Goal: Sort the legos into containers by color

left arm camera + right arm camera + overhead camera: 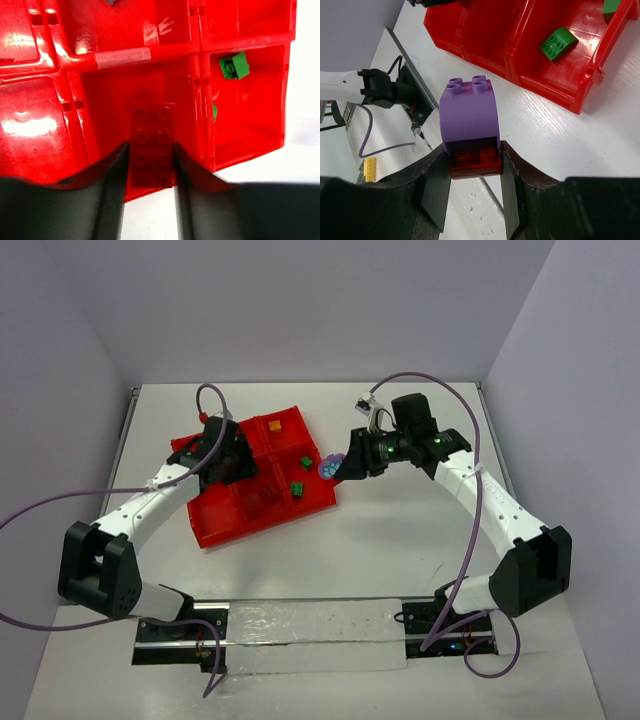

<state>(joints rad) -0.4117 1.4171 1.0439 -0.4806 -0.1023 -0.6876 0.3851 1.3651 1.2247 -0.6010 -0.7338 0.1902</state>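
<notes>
Left fingers (100,200) open around a dark red studded plastic brick (152,125) in a middle compartment of the red plastic tray (30,150). The right fingers (435,200) pinch a small red brick (475,162) capped by a purple curved brick (470,112), beside the tray. The bricks are likely light, rigid and slick, so flat side walls are the best grip.

A white matte counter (400,540) is enclosed by plain grey walls (300,300). A translucent plastic sheet (310,635) lies along its near edge.

Glossy red plastic tray (30,145) with bright glare spots. Smooth satin purple brick (470,115); shiny dark red brick (152,140). Matt white table (560,145), faintly grained.
</notes>
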